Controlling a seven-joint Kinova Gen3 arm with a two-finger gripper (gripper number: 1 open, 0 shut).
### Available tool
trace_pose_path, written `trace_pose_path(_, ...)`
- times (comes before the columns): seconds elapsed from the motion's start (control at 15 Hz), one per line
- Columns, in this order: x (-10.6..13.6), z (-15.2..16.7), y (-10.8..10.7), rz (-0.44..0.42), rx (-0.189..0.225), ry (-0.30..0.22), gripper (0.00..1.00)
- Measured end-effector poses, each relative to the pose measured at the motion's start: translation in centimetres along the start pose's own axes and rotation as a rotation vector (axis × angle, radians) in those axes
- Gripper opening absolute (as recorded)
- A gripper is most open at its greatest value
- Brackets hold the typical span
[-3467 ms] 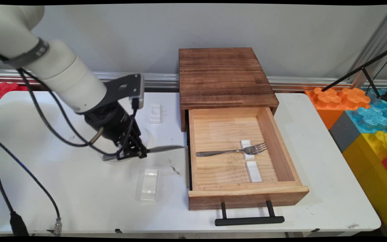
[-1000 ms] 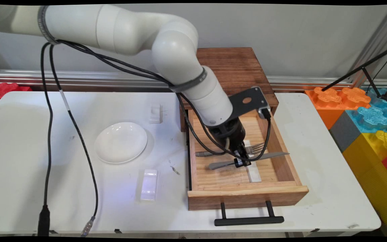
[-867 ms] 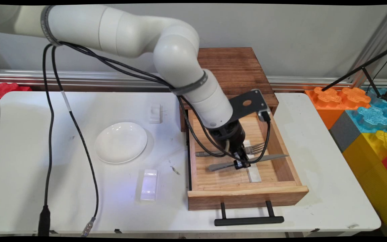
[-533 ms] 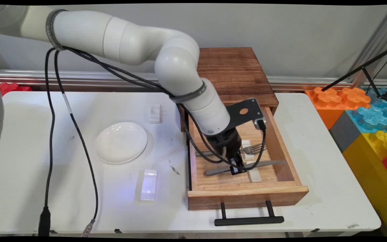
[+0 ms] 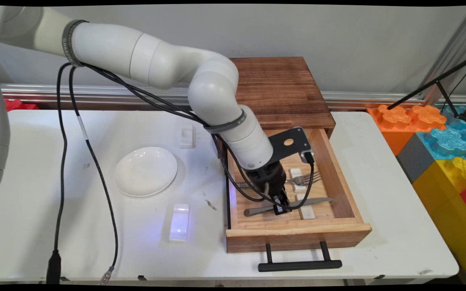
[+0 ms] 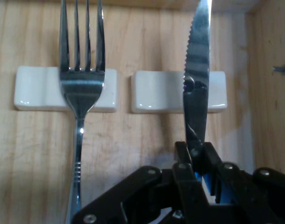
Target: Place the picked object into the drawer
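My gripper [image 5: 280,207] [image 6: 196,154] is shut on a steel table knife [image 5: 314,201] [image 6: 197,79] and holds it level low inside the open wooden drawer [image 5: 293,232]. The serrated blade lies over the right end of a white ceramic rest [image 5: 306,212] [image 6: 156,91]; whether it touches the rest I cannot tell. Beside it a fork [image 5: 308,178] [image 6: 81,88] lies with its neck on a second white rest [image 5: 296,173] [image 6: 35,88]. The knife's handle [image 5: 255,211] points toward the drawer's left wall.
The drawer's right wall [image 6: 273,93] runs close by the blade. The dark wooden cabinet [image 5: 281,89] stands behind, its black handle [image 5: 300,264] short of the table's front edge. On the table lie a white plate [image 5: 145,170] and two more white rests [image 5: 179,222] [image 5: 187,136]. Coloured foam blocks [image 5: 443,137] stand at the right.
The gripper has carried the knife from over the plate into the drawer, then lowered it toward the near rest beside the fork. It has stayed shut on the knife.
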Motion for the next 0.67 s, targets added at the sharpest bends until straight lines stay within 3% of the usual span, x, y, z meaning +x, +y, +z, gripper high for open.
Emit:
trace_pose_path(0.07, -0.05, 0.16, -0.03, -0.003, -0.003, 0.001, 0.00)
trace_pose_path(0.13, -0.11, 0.32, -0.05, -0.008, -0.007, 0.003, 1.00)
trace_pose_path(0.67, -0.21, 0.42, -0.31, -0.035, -0.029, 0.017, 1.00)
